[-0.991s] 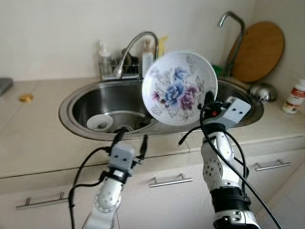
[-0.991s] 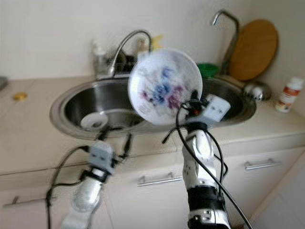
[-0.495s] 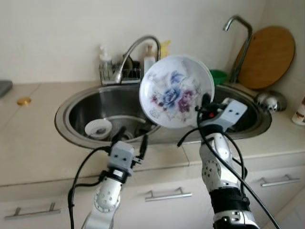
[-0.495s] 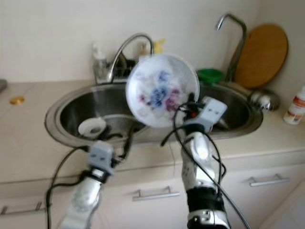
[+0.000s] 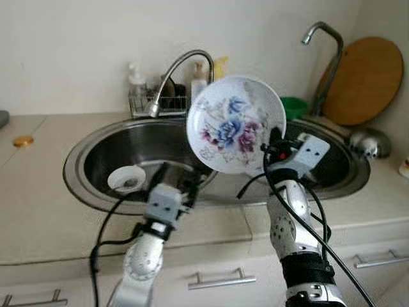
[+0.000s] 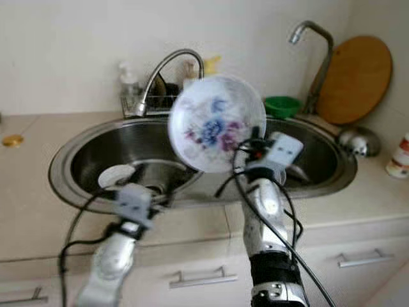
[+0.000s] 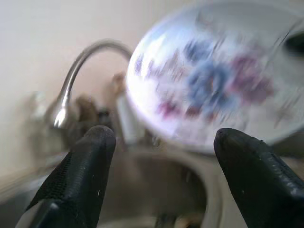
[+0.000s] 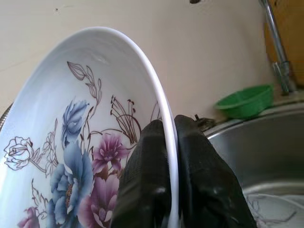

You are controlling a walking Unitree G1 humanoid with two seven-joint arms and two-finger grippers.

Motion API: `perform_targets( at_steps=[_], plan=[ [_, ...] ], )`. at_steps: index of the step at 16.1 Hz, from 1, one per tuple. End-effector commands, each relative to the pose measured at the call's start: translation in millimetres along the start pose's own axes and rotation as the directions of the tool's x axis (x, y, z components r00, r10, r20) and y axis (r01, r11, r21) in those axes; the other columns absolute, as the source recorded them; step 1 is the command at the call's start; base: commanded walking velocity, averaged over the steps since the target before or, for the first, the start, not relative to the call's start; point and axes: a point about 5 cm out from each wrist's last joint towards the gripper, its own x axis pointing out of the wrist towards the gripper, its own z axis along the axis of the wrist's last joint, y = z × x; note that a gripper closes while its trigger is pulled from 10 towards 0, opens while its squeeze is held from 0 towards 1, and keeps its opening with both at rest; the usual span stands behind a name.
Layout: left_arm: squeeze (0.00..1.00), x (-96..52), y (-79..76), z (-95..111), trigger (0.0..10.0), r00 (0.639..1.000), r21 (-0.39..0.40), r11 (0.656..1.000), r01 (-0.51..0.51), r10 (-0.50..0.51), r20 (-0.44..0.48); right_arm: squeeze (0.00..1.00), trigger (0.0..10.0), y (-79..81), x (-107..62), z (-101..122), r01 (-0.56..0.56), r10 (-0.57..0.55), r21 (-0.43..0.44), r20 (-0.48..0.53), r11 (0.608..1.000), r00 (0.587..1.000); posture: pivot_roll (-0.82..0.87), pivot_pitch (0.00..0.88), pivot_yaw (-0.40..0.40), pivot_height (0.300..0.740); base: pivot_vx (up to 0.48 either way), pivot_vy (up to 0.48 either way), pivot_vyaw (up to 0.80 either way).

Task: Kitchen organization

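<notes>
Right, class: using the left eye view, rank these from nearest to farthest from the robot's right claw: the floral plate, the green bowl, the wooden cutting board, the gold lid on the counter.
1. Floral plate: gripped by the right claw.
2. Green bowl: just behind, at the sink's back edge.
3. Wooden cutting board: leaning on the wall, far right.
4. Gold lid: far left on the counter.

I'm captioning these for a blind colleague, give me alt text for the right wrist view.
The right tool pinches the rim of a white plate with blue and purple flowers, one black finger on each face. Behind it are a beige wall, a green bowl and part of a steel sink.
</notes>
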Motion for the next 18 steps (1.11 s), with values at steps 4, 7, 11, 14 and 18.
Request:
perform_targets(
  at_steps=[4, 7, 11, 14, 18],
  plan=[
    [0.0, 8.9, 13.5, 22, 10.0, 0.996, 0.024, 0.999, -0.036, 0.035, 0.077, 0.0, 0.0, 16.7, 1.7, 2, -0.038, 0.037, 0.033, 0.027, 0.999, 0.999, 0.07, 0.0, -0.046, 0.74, 0.307, 0.0, 0.0],
    [0.0, 7.8, 13.8, 19, 10.0, 0.997, 0.032, 0.999, -0.037, 0.035, 0.066, 0.0, 0.0, 14.1, 2.7, 2, -0.028, 0.027, 0.032, 0.029, 0.999, 0.999, 0.07, 0.0, -0.048, 0.74, 0.309, 0.0, 0.0],
    [0.0, 6.6, 12.3, 19, 10.0, 0.998, 0.022, 0.999, -0.036, 0.035, 0.055, 0.0, 0.0, 13.6, 2.3, 4, -0.024, 0.023, 0.014, 0.043, 1.0, 0.999, 0.07, 0.0, -0.048, 0.74, 0.154, 0.0, 0.0],
    [0.0, 4.4, 10.7, 16, 10.0, 0.999, 0.027, 0.999, -0.034, 0.033, 0.044, 0.0, 0.0, -4.0, 9.2, 19, 0.087, -0.079, -0.061, 0.115, 0.994, 0.99, 0.07, 0.0, -0.048, 0.74, 0.0, 0.0, 0.0],
    [0.0, 2.6, 9.3, 14, 10.0, 0.999, 0.024, 0.999, -0.026, 0.025, 0.027, 0.0, 0.0, -45.6, 17.7, 28, 0.263, -0.232, -0.325, 0.131, 0.909, 0.964, 0.07, 0.0, -0.05, 0.74, 0.0, 0.0, 0.0]
  ],
)
